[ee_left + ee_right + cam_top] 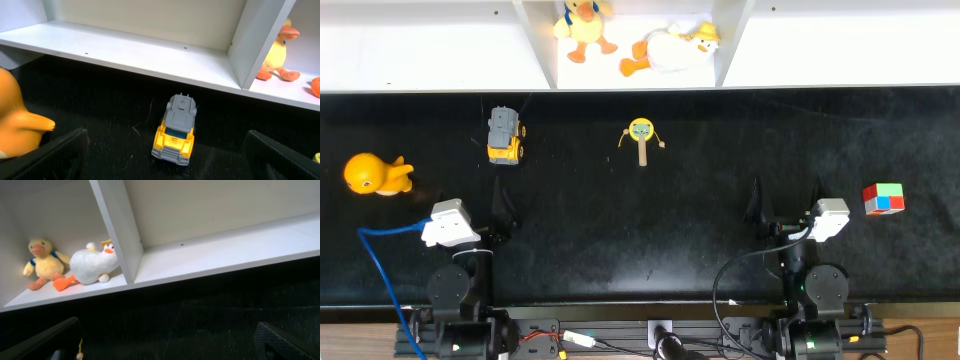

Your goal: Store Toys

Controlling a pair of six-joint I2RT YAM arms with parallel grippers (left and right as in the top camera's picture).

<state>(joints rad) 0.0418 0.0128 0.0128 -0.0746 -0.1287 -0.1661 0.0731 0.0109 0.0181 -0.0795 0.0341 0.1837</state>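
On the black table (620,230), seen from above, both arms sit folded near their bases. The left gripper (472,208) and right gripper (786,205) point toward the shelf (440,50), each with fingers spread and holding nothing. The truck (505,136) lies just ahead of the left gripper and the orange duck (375,174) off to its left. The rattle (641,138) is near the middle, and the cube (883,199) is to the right of the right gripper. A yellow duck (584,28) and a white duck (672,48) lie in the shelf's middle compartment.

From the left wrist, the fingers (55,152) stand wide apart, well above the table. The truck is ahead between them, touching neither, and the orange duck lies close by one finger.

From the right wrist, the fingers (40,340) are likewise wide apart and aimed at the shelf, where the two ducks lie side by side next to a divider.
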